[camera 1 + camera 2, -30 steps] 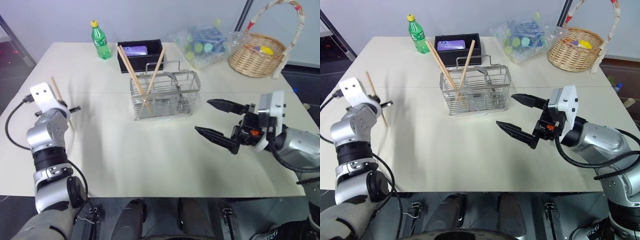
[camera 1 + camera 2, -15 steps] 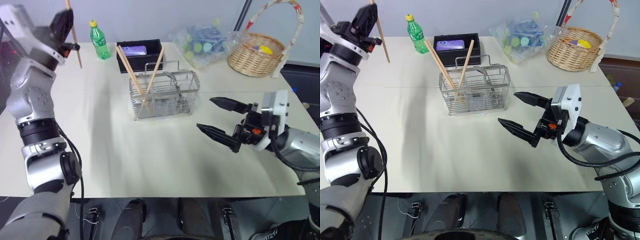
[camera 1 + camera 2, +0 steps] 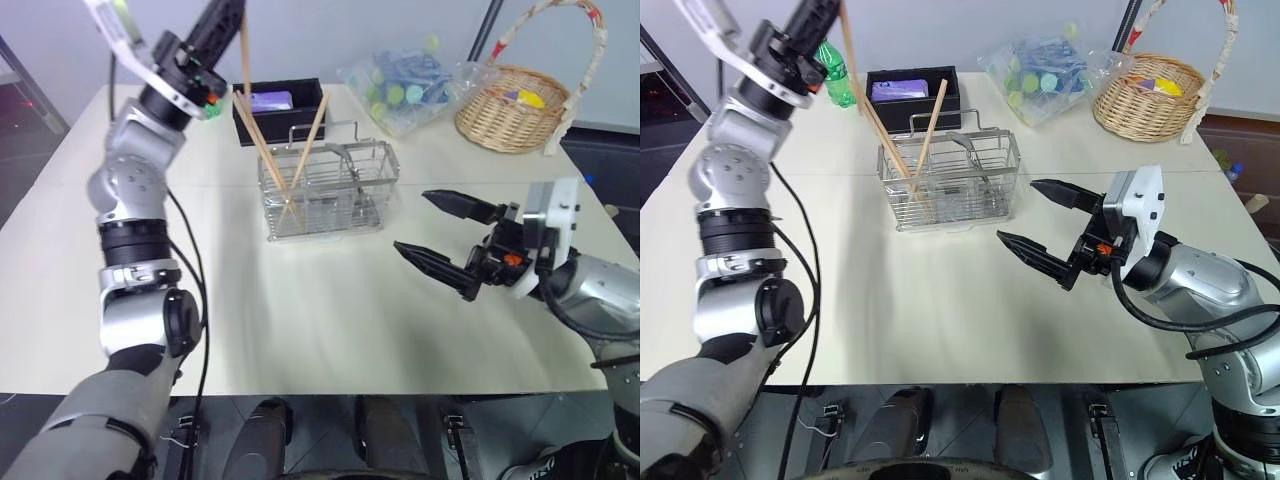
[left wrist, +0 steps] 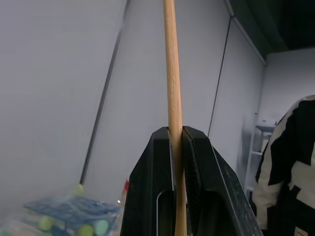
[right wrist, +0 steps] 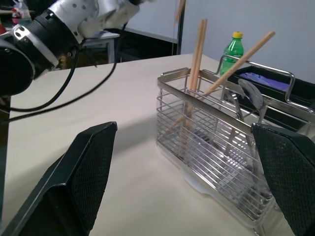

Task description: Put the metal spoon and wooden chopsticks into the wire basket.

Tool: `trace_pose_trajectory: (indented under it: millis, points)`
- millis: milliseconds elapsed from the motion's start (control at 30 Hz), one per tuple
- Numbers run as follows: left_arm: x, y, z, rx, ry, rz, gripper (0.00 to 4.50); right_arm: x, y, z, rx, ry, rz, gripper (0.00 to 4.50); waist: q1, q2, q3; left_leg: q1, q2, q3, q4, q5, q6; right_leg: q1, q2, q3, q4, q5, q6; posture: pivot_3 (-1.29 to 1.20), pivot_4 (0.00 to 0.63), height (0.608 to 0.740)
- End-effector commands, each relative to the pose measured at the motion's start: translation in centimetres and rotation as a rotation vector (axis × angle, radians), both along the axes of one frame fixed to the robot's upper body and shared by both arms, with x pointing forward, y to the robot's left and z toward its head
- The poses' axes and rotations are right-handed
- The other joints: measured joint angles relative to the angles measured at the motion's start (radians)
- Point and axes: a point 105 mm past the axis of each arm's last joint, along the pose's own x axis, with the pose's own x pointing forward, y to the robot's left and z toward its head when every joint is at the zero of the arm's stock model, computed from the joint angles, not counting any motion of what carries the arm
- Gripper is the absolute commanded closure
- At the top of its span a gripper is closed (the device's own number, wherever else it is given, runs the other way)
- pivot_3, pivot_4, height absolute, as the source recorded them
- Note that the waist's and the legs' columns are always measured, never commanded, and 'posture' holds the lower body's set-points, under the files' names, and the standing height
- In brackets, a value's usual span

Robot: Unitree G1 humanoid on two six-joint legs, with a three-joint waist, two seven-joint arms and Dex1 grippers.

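Observation:
The wire basket (image 3: 330,190) stands mid-table. Three wooden chopsticks (image 3: 266,148) lean inside it, and the metal spoon (image 5: 249,92) stands in a compartment beside them. High over the table's far left, my left gripper (image 3: 225,15) is shut on one more wooden chopstick (image 3: 243,50), which hangs down toward the basket's back left corner. In the left wrist view that stick (image 4: 171,73) rises from between the closed fingers (image 4: 157,177). My right gripper (image 3: 412,222) hovers open and empty to the right of the basket, pointing toward it.
Behind the wire basket sit a green bottle (image 3: 202,80) and a black box (image 3: 280,105). A plastic bag of small items (image 3: 405,90) and a wicker basket (image 3: 515,105) occupy the far right. Bare tabletop (image 3: 300,300) lies in front.
My left arm has swung up and to the right with the chopstick, from low over the table's left side to high left of the basket. The right arm has held still.

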Motion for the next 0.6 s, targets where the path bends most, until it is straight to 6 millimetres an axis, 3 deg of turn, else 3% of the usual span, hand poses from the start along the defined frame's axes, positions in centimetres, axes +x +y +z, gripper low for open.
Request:
trace_pose_trajectory:
  millis: [33, 167, 600]
  points:
    - [0.1, -0.9, -0.3, 0.030, -0.034, 0.012, 4.47, -0.5, 0.4, 1.0, 0.006, -0.060, 0.011, 0.00, 0.000, 0.000, 0.000, 0.000, 0.000, 0.000, 0.000, 0.000, 0.000, 0.000, 0.000, 0.000, 0.000, 0.000, 0.000, 0.00, 0.150, 0.740]
    - [0.5, -2.0, -1.9, 0.077, -0.020, 0.018, 4.47, -0.5, 0.5, 1.0, 0.010, -0.062, 0.007, 0.00, 0.001, 0.000, 0.000, 0.000, 0.000, 0.000, 0.000, 0.000, 0.000, 0.000, 0.000, 0.000, 0.000, 0.000, 0.000, 0.00, 0.150, 0.740]
    - [0.8, -3.0, -7.3, 0.147, 0.063, 0.127, 4.47, -0.4, 0.8, 1.0, 0.027, -0.066, -0.003, 0.00, 0.003, 0.000, 0.000, 0.000, 0.000, 0.000, 0.000, 0.000, 0.000, 0.000, 0.000, 0.000, 0.000, 0.000, 0.000, 0.00, 0.150, 0.740]
